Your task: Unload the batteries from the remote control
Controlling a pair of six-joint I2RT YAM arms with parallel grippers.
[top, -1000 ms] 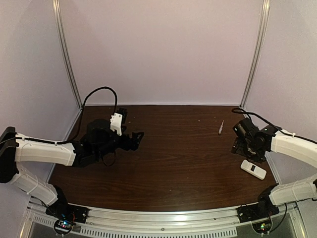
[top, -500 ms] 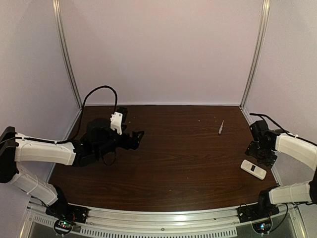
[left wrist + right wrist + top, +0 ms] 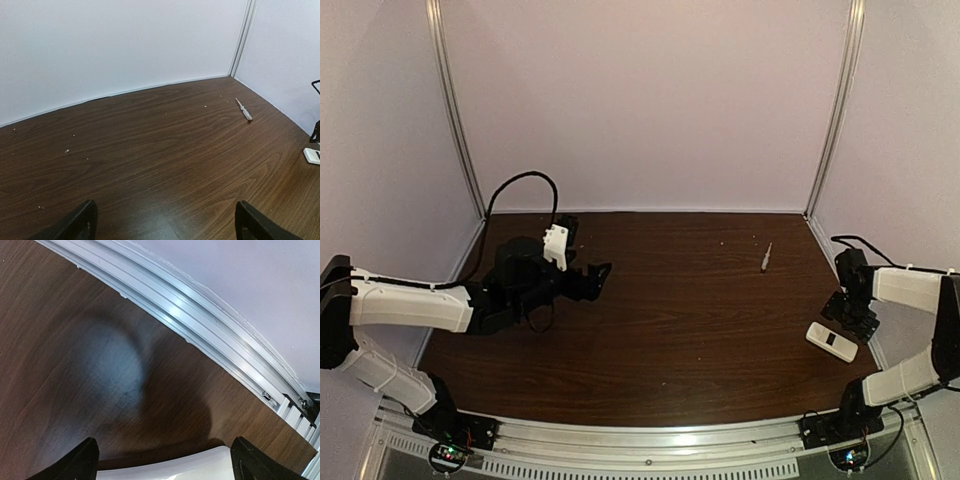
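Remote control point(image 3: 831, 341) hemmed: R wall point(image 3: 910, 150), R end effector point(image 3: 848, 318) beside.

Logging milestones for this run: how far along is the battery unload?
Done: nothing visible. The remote control lies flat on the table, window up, no batteries in sight. In hand: nothing; the right hand is open close by the remote, the left hand open and far off. Left: grasp the remote, open it, take both batteries out. A slim tool lies apart from both hands.
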